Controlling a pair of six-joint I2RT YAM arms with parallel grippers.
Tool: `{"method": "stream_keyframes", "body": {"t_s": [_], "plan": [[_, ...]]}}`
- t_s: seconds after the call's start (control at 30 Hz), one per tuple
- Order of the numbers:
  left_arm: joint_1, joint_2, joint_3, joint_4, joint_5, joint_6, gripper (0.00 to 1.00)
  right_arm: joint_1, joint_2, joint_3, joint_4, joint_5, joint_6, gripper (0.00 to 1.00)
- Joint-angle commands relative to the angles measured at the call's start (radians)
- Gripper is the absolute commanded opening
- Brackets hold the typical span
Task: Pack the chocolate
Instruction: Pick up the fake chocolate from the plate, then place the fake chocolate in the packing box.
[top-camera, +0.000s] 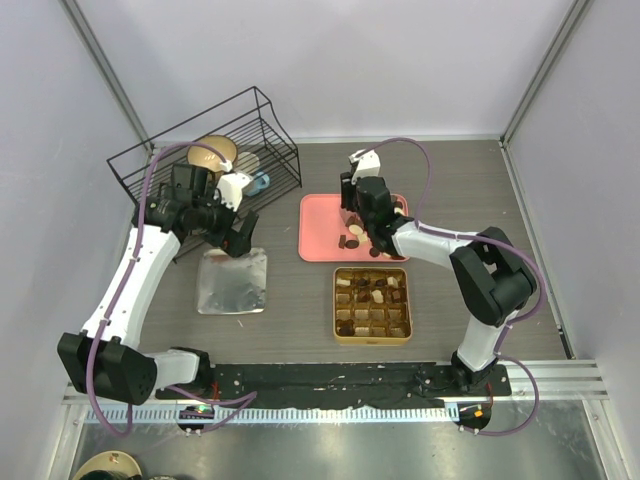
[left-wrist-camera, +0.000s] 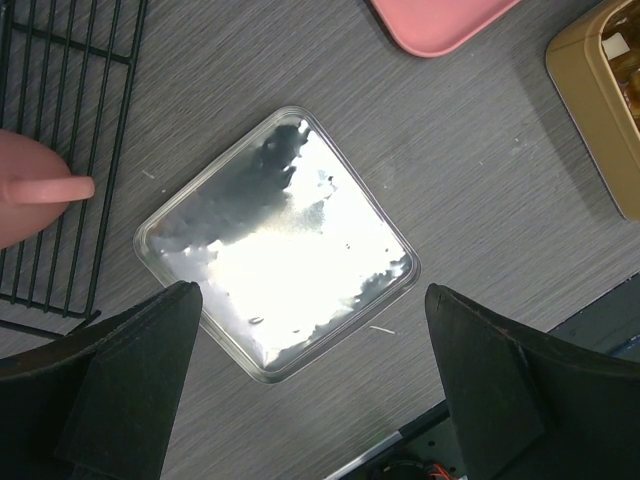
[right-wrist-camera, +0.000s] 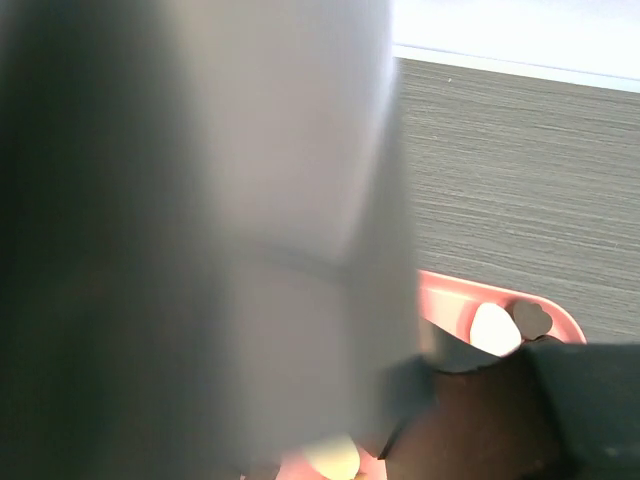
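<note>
Top external: hung right claw (top-camera: 350, 187) over flat pink tray (top-camera: 320, 225) for brown chocolates (top-camera: 350, 241); couldn't tell its grip; spread left claw (top-camera: 240, 240) wide.

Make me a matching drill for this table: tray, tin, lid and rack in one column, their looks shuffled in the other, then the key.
Things
1. tray
2. tin
3. lid
4. rack

Looks
a. black wire
b. gold, with chocolate in its grid
c. clear and shiny
d. pink

Pairs: 1-d, 2-b, 3-c, 4-a
</note>
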Motion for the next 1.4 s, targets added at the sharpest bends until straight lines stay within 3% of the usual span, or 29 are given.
{"method": "stream_keyframes", "body": {"t_s": [0.0,0.23,0.43,0.63,0.8,1.2,1.37], "plan": [[0.005,-0.027,0.037,-0.006,0.012,0.008,1.0,-0.003,-0.016,-0.006,0.033,-0.004,0.025,0.44],[0.006,-0.03,0.037,-0.008,0.024,0.005,1.0,-0.002,-0.065,-0.008,0.003,-0.023,0.031,0.27],[0.005,-0.043,0.026,-0.011,0.021,0.005,1.0,0.003,-0.15,-0.018,-0.008,-0.037,0.011,0.23],[0.005,-0.052,0.019,-0.008,0.019,0.008,0.99,0.018,-0.234,-0.04,-0.013,-0.056,0.008,0.08],[0.005,-0.059,0.02,-0.018,0.01,0.012,1.0,0.073,-0.338,-0.058,-0.072,-0.038,0.011,0.06],[0.006,-0.059,0.003,-0.005,0.001,-0.001,1.0,0.4,-0.765,-0.285,-0.309,0.144,0.104,0.06],[0.006,-0.059,0.006,-0.005,-0.001,-0.012,1.0,0.494,-0.811,-0.324,-0.384,0.174,0.154,0.06]]}}
